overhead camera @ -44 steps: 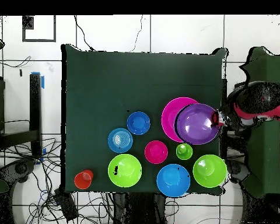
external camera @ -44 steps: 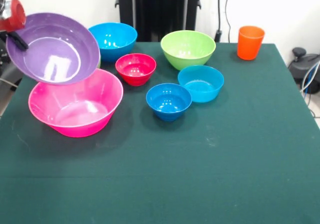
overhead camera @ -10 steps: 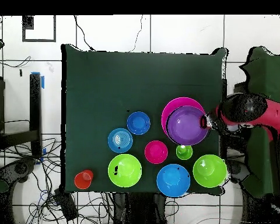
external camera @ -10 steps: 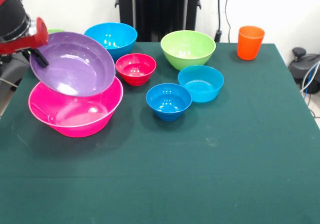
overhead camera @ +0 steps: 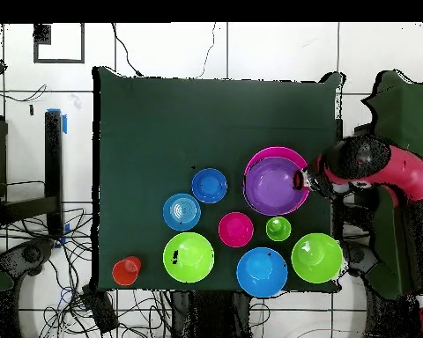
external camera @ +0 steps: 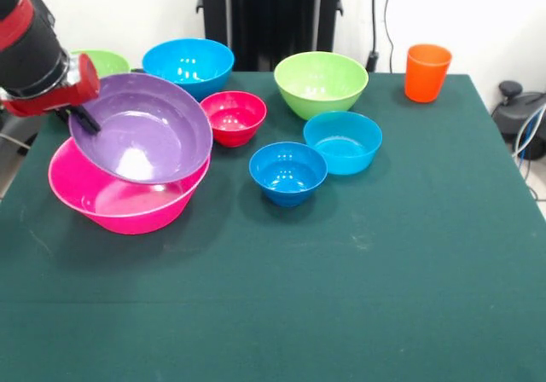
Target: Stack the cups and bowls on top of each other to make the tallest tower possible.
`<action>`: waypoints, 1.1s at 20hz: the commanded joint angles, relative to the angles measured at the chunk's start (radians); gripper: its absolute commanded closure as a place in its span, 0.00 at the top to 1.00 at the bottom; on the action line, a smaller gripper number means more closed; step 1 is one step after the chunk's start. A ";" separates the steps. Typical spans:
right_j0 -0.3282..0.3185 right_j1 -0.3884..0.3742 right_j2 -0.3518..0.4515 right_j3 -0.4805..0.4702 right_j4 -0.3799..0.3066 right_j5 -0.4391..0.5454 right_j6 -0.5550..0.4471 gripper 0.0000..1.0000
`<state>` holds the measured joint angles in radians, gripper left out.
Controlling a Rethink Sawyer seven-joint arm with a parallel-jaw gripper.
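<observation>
Front view, near to far: the closest part of the green table (external camera: 341,297) is bare cloth. First objects met are the huge pink bowl (external camera: 111,205) at the left and the small blue bowl (external camera: 287,171) near the middle, both upright on the table. The wide purple bowl (external camera: 143,139) sits tilted in the pink bowl, its lower edge inside the pink rim, its left edge raised and its opening turned toward the camera. The gripper (external camera: 84,115) has its jaws clamped on that raised left rim of the purple bowl, one dark finger visible inside the rim; the red and black arm runs up and out at the top left corner. Just behind and right of the small blue bowl stands the teal bowl (external camera: 342,141), the two nearly touching. The small red bowl (external camera: 231,116) stands just beside the purple bowl's right edge. Farther back: large blue bowl (external camera: 188,66), a lime-green bowl (external camera: 321,82), and a second lime-green bowl (external camera: 104,62) partly hidden behind the arm. The orange cup (external camera: 427,72) stands upright at the far right corner, well apart from the bowls. Overhead view: purple bowl lies almost centred in the pink one; the lime-green cup (overhead camera: 278,229) stands between the red bowl and a lime-green bowl
</observation>
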<state>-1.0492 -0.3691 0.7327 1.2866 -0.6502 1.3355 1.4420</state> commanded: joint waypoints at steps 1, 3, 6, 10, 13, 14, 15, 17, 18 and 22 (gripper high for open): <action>0.040 0.045 -0.009 -0.040 -0.033 -0.007 -0.252 0.00; 0.039 0.045 -0.009 -0.040 -0.033 -0.007 -0.252 0.00; 0.038 0.046 -0.008 -0.040 -0.033 -0.007 -0.252 0.00; 0.045 0.063 -0.005 -0.066 -0.037 0.001 -0.267 0.00; 0.052 0.083 -0.003 -0.099 -0.044 0.008 -0.288 0.00; 0.053 0.088 -0.002 -0.106 -0.045 0.010 -0.292 0.00; 0.056 0.096 -0.002 -0.120 -0.047 0.015 -0.301 0.00; 0.061 0.104 -0.001 -0.136 -0.049 0.024 -0.312 0.00; 0.062 0.107 -0.001 -0.141 -0.049 0.025 -0.315 0.00; 0.068 0.124 -0.001 -0.167 -0.051 0.031 -0.331 0.00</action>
<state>-1.0417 -0.2863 0.7327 1.1900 -0.6504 1.3354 1.4420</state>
